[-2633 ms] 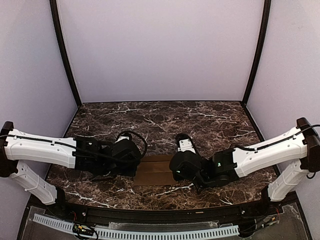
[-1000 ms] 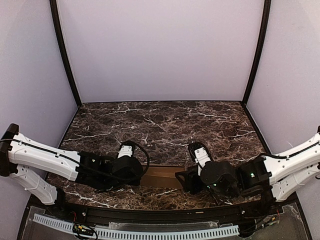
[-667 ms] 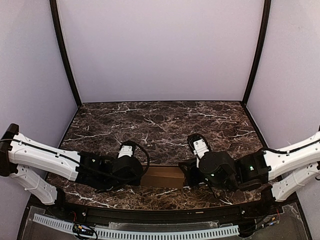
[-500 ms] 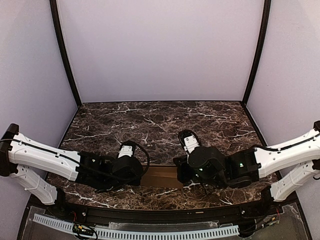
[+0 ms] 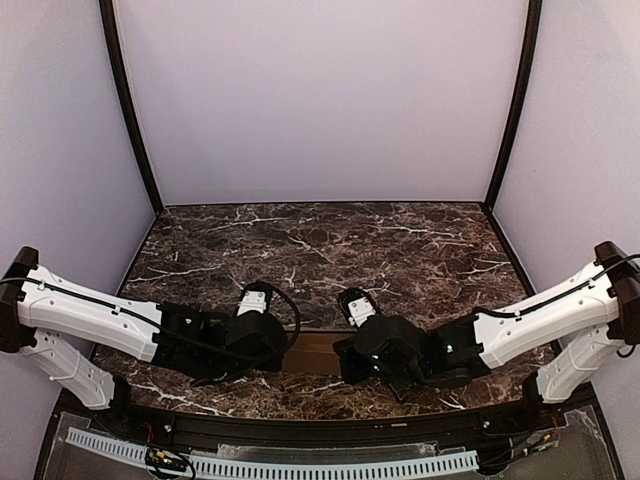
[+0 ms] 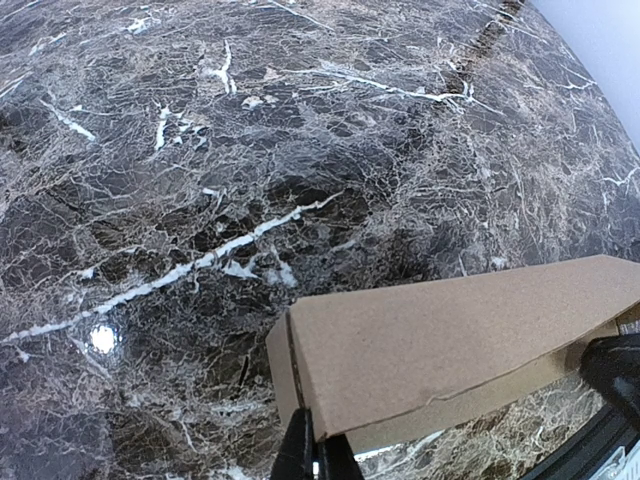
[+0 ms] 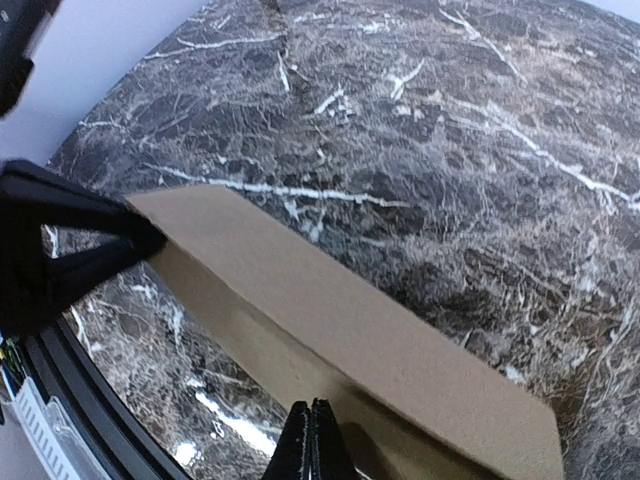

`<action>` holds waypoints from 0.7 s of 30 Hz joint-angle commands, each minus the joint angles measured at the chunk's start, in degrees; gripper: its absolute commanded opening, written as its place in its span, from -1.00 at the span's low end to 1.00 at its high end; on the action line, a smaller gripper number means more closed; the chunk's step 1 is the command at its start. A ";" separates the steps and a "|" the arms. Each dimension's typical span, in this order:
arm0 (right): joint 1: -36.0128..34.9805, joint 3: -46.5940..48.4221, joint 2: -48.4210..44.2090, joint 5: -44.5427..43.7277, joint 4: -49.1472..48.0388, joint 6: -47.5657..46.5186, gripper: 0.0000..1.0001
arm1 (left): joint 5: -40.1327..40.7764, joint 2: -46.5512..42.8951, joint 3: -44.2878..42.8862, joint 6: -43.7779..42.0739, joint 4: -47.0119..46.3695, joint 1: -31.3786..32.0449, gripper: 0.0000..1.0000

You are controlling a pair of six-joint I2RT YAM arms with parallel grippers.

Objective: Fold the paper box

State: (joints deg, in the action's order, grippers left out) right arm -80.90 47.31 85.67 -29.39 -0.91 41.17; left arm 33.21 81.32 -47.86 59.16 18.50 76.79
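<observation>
Top external shows the box (image 5: 312, 350) lying low near the table's (image 5: 330, 250) front edge, between the two arms. The left gripper (image 5: 285, 348) is at its left end and the right gripper (image 5: 342, 362) at its right end. Most of the cardboard is hidden under the wrists, so the fold cannot be judged from here. With both arms crowding one small piece, the wrists are close enough that an inward push could make them knock together.

Left wrist shows the fingers (image 6: 298, 450) pinched together on the box's near corner. The box runs off to the right as a raised tan box with a top panel, side walls and a crease along its lower side. The hold takes only a sliver of the edge. If the other arm pulls or twists, thin cardboard could slip out, or the corner could crumple and tear.

Right wrist shows its fingers (image 7: 300, 445) also closed tight, but on nothing, with the bare tips in front of the box's side. The box slants away towards the left gripper at its far end. If the two grippers move unevenly, I would expect the box to bow or crease in the wrong place instead of folding along its scored lines. If a pinch here catches only one layer, that panel may peel away alone.
</observation>
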 commanded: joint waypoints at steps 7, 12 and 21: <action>-2.94 -7.46 4.92 1.28 -3.68 9.32 -1.00 | -5.34 2.34 1.19 1.40 4.34 0.64 -0.98; -3.28 -5.90 1.09 0.11 -3.39 6.24 -1.00 | -5.29 2.18 1.04 1.40 4.59 0.64 -0.99; -2.91 0.99 -9.09 -6.47 0.65 -1.65 -1.00 | -5.32 2.17 1.01 1.36 4.70 0.64 -0.98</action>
State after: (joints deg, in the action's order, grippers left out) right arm -83.70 43.92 80.16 -31.99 -2.26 43.75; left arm 33.21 81.49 -47.92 59.37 18.39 76.79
